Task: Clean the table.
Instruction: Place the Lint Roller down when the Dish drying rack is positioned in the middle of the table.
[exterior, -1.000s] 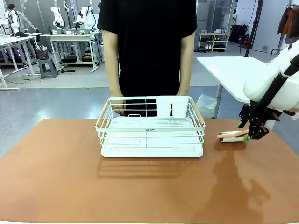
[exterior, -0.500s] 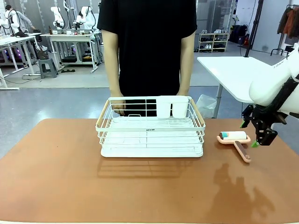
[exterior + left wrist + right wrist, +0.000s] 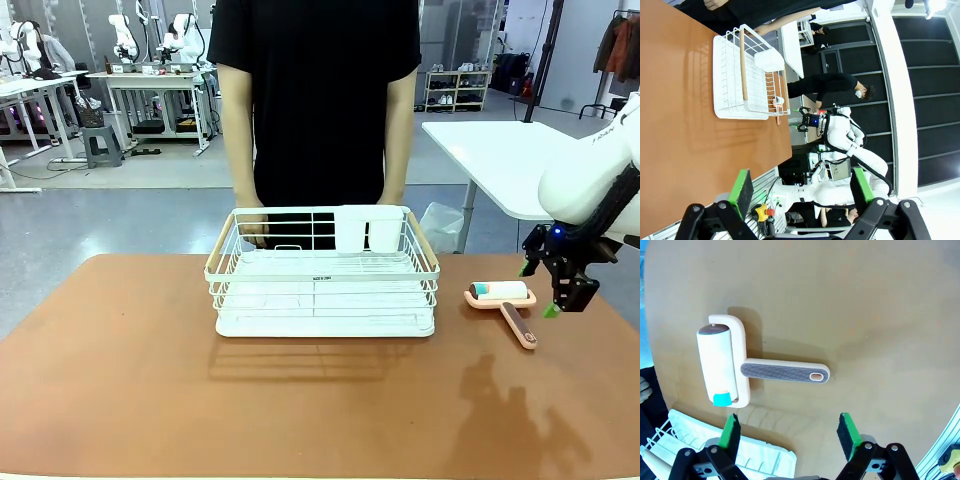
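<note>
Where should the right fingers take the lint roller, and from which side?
Probably by the ribbed handle, from straight above. The lint roller lies flat on the table with the handle sticking out clear of the roller head and the dish rack. It is narrow enough to pinch across its width. The right gripper hangs open beside it.

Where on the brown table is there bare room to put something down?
The table is bare along the whole near edge in front of the dish rack and left of the rack. It is crowded at right, where the lint roller lies beside the open right gripper.
</note>
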Tool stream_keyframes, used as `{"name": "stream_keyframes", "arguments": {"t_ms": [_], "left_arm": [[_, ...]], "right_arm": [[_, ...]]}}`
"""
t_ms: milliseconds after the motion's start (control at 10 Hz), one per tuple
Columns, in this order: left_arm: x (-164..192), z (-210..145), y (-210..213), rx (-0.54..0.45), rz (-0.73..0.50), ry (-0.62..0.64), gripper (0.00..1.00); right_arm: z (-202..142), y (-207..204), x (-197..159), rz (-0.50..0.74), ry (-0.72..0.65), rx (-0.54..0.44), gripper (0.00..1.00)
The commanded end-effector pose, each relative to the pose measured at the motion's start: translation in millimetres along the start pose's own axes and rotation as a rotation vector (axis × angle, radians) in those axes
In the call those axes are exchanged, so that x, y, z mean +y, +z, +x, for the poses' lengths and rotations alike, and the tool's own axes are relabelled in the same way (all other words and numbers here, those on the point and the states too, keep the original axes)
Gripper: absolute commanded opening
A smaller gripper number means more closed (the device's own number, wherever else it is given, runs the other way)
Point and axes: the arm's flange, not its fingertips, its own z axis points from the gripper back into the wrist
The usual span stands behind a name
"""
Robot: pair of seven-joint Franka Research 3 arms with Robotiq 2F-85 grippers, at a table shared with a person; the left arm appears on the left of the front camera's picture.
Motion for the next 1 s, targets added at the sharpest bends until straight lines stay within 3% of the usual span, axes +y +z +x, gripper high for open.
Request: {"name": "stream_keyframes", "arguments": {"t_ms": [0,900], "left_arm": [[-0.3,-1.1,3.7,0.003,-0.016,-0.023,1.0],[-0.3,-1.1,3.7,0.003,-0.016,-0.023,1.0]], "right_arm": [[-0.8,-0.9,-1.2,0.009,0.008,0.001,1.0],[-0.8,-0.9,-1.2,0.009,0.008,0.001,1.0]]}}
